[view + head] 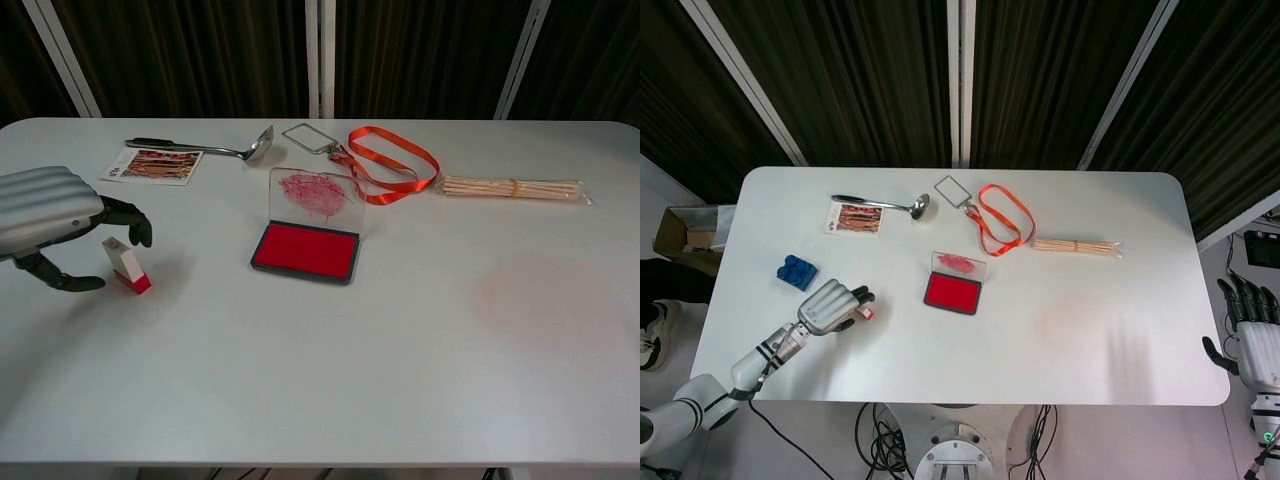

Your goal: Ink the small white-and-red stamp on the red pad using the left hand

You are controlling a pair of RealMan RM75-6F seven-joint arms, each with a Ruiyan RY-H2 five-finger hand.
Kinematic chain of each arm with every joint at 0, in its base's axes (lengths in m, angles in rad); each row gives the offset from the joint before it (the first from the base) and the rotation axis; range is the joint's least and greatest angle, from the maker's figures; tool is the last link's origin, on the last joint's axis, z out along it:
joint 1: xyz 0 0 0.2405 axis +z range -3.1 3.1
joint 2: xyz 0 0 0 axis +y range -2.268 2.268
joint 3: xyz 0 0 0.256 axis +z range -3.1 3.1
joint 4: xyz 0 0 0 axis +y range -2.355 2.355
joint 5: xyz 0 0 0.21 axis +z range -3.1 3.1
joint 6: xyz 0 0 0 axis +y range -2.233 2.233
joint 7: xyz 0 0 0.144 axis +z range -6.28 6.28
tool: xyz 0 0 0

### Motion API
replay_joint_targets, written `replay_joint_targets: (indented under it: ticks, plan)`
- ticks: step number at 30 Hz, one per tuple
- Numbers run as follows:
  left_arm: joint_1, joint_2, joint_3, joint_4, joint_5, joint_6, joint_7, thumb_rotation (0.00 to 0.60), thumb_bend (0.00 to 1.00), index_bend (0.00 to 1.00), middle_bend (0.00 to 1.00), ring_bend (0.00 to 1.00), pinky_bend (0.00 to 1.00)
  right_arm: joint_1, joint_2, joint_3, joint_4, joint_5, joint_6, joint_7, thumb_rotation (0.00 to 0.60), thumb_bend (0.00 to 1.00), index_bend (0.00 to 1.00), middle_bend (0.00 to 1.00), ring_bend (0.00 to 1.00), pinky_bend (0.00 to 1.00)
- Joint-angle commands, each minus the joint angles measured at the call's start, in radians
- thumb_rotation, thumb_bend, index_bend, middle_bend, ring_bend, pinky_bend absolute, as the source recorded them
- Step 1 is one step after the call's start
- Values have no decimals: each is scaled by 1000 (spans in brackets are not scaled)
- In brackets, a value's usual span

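My left hand (50, 215) hangs just above the table (330, 360) with its fingers (128, 222) curled down over the small white-and-red stamp (126, 265), the thumb reaching in low from the near side. In the chest view I see gaps between the dark fingertips and the stamp's white body, so I read the hand as released and cupped around it, not grasping it; the head view hides most of the stamp under my knuckles, with only its red end poking out beyond the fingertips. The stamp stands on its red base, leaning a little, directly under and just past my fingertips. The red pad (305, 250) lies well off to the right of the hand, lid (317, 196) propped up and smeared with pink ink. Behind my hand, a blue block (795, 271) sits near the wrist side, seen only from the head camera. Farther out beyond the hand are a picture card (152, 165) and a metal ladle (205, 147), then an orange lanyard (385, 160) with its clear badge holder (308, 137), and a bundle of wooden skewers (512, 187) far across from my hand. My right hand (1254, 335) is parked off the table's near right corner, fingers apart and upright, holding nothing.
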Motion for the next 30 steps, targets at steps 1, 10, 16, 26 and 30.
replay_joint_targets:
  ticks: [1, 10, 16, 26, 30]
  plan:
    - [-1, -5, 2, 6, -5, 3, 1, 600, 247, 393, 409, 832, 936, -1, -3, 1, 3, -2, 5, -4, 600, 204, 0, 0, 0, 0]
    - [-8, -25, 15, 39, -7, 15, -17, 600, 277, 415, 421, 834, 936, -2, -2, -3, 2, -4, 2, -8, 600, 206, 0, 0, 0, 0]
    - [-12, -40, 23, 58, -8, 21, -42, 600, 290, 418, 424, 834, 936, -4, 0, -1, -3, -1, 5, -16, 600, 210, 0, 0, 0, 0]
    - [-13, -58, 32, 89, -16, 24, -54, 600, 305, 478, 475, 837, 937, 1, -3, 0, -2, 12, -12, -23, 600, 210, 0, 0, 0, 0]
    - [-13, -64, 35, 97, -19, 26, -58, 600, 305, 494, 489, 840, 940, 3, -3, 0, -3, 17, -19, -26, 600, 210, 0, 0, 0, 0]
